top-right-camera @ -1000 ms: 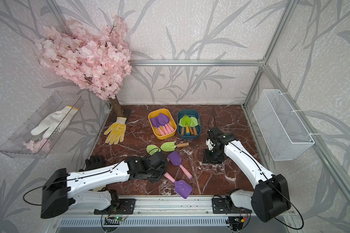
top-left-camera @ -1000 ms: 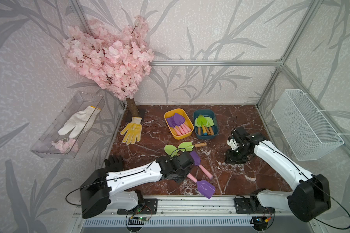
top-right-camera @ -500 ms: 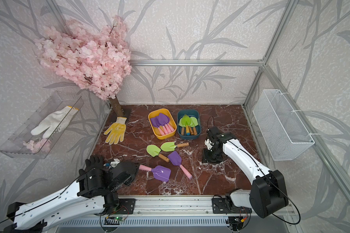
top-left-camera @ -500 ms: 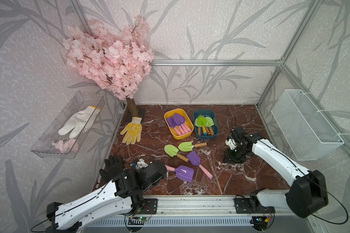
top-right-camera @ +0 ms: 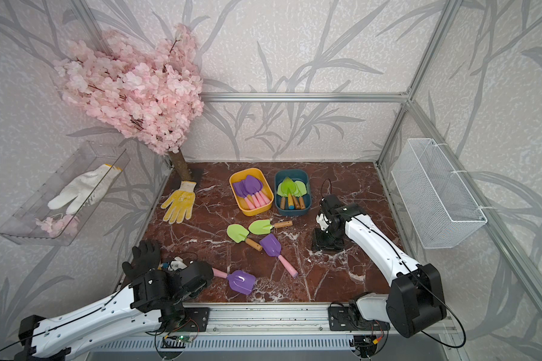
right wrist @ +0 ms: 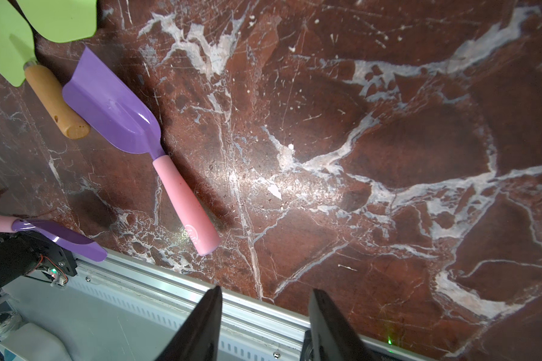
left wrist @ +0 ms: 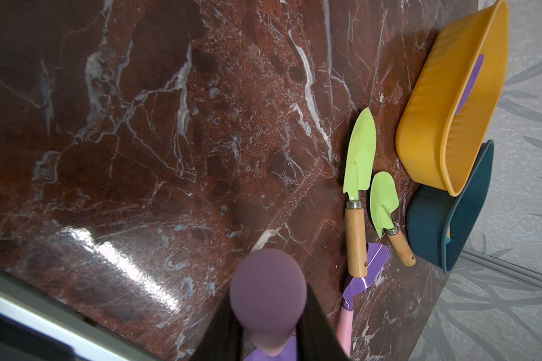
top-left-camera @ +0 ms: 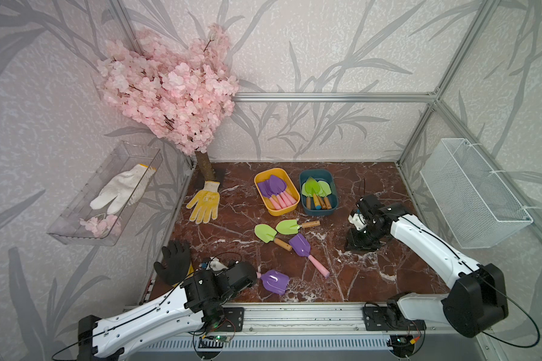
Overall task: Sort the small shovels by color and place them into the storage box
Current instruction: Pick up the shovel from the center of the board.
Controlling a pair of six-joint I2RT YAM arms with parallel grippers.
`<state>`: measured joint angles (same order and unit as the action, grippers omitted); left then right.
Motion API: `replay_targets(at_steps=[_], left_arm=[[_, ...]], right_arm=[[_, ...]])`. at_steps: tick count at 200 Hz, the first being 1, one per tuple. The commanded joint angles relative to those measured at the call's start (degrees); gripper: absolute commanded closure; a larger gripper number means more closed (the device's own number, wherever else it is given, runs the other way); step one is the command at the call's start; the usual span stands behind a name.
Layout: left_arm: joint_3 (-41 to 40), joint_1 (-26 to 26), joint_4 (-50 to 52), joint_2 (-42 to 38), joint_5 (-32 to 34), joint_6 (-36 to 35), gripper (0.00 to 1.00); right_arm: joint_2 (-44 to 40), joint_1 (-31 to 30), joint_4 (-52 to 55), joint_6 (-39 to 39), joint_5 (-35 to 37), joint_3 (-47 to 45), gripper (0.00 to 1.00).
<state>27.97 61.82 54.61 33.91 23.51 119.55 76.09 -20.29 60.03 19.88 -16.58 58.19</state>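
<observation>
Pulled back from the middle, the left claw (top-right-camera: 209,273) is now at the near left corner of the tabletop (top-right-camera: 201,243), and it has brought one purple shovel (top-right-camera: 241,282) with it. This claw is clenched on the pink handle, and the blade points to the right, close to the front edge. Whether the blade touches the tabletop, I cannot tell. The right claw (right wrist: 266,325) has stayed on the right side, low over the stone, with its fingers apart and nothing between them. Three shovels lie free in the middle. Two green shovels (top-left-camera: 265,233) with wooden handles lie side by side, and a second purple shovel (top-left-camera: 300,246) has its blade right against the end of the nearer wooden handle. At the back the yellow tub (top-left-camera: 280,213) holds purple shovels. The teal tub (top-left-camera: 319,213) beside it holds green ones.
</observation>
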Motion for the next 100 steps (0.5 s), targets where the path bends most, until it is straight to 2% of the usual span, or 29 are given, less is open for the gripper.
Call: replay_targets(at_steps=[1,51,100], left_arm=[[-1.6,0.1,-3.0,0.7,-0.6,30.2,1.0],[-4.0,0.1,-10.8,2.3,-0.8,31.4,1.0],[-2.2,0.1,-15.4,2.9,0.3,30.8,1.0]], right_arm=[[0.3,0.2,0.5,0.0,-0.4,1.0,0.5],[-1.4,0.2,0.1,-0.2,-1.4,1.0,0.5],[-8.7,0.2,-12.5,1.4,-17.9,-2.0,0.51]])
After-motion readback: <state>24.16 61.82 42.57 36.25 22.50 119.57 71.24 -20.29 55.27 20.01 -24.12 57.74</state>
